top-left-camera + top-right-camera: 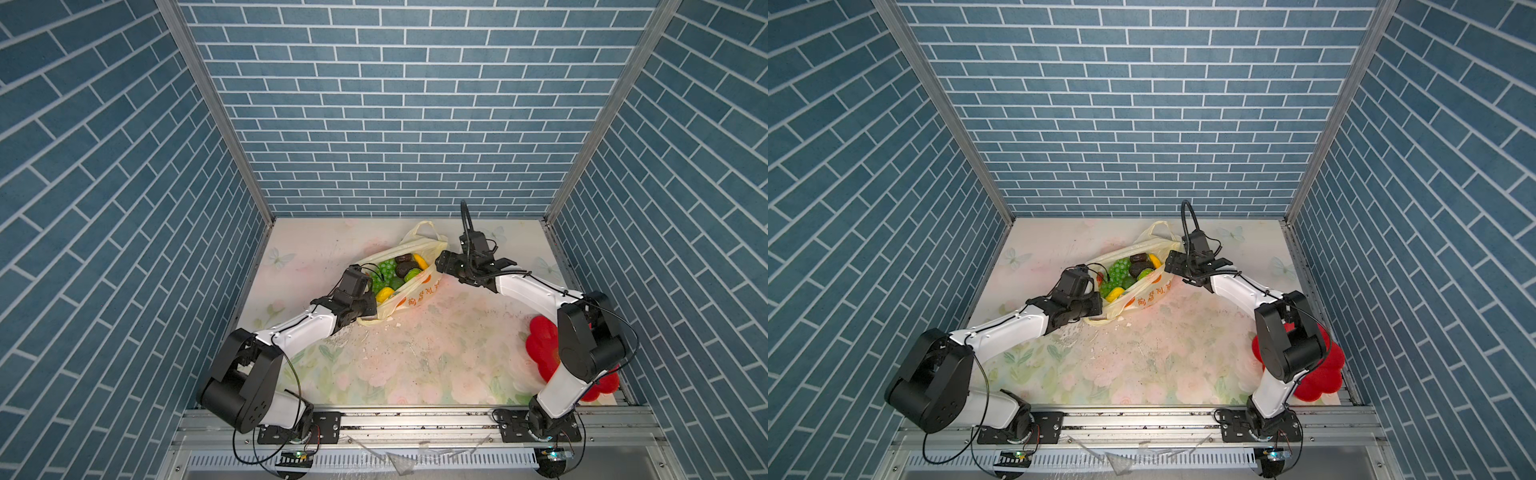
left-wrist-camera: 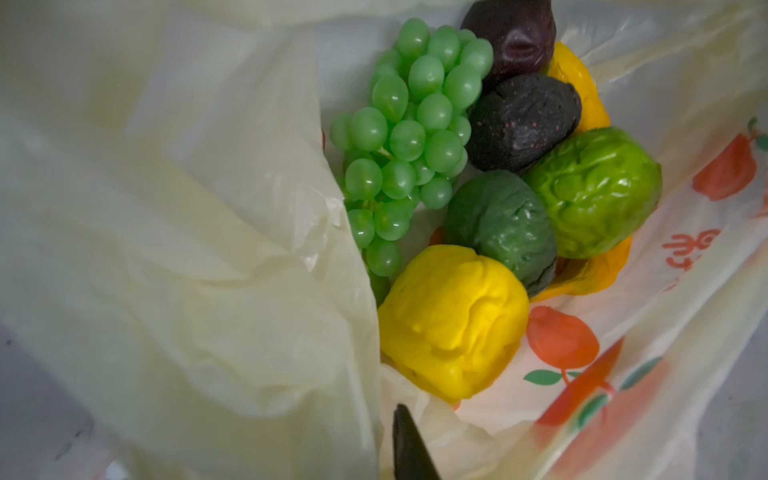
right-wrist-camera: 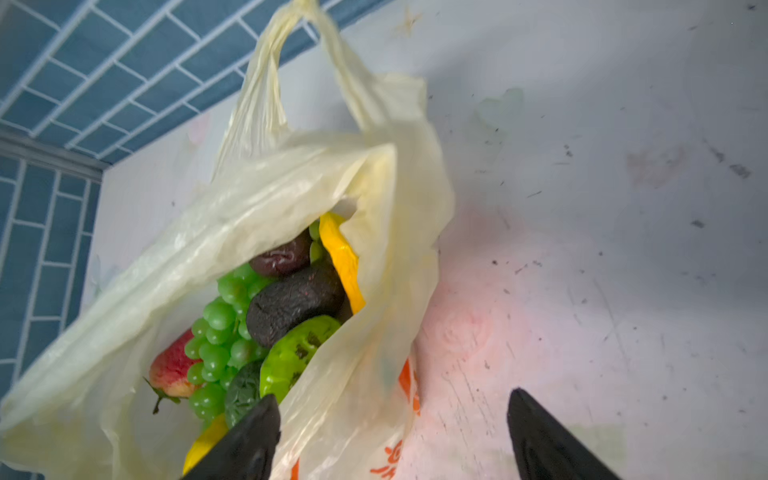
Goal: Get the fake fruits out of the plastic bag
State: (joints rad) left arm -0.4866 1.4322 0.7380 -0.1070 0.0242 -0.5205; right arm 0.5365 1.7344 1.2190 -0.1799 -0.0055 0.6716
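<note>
- Now, you are working on a flower-printed table [image 1: 415,357], with blue brick-patterned walls [image 1: 395,104] closing it in.
- The plastic bag [image 1: 417,297] is lying on it, mouth gaping upward; a red flower-shaped plate [image 1: 540,345] is sitting well apart from the bag.
- The fake fruits [image 1: 397,270] are sitting inside the bag: green grape bunch [image 2: 407,137], yellow lump [image 2: 453,320], strawberry [image 3: 172,365].
- Your right gripper [image 3: 392,397] is standing wide apart, holding nothing, one finger [image 3: 245,440] at the bag's mouth rim, the other outside the bag.
- Your left gripper [image 1: 371,304] is sitting at the bag's opposite end; only one finger [image 2: 411,449] is showing, so its grip cannot be told.
</note>
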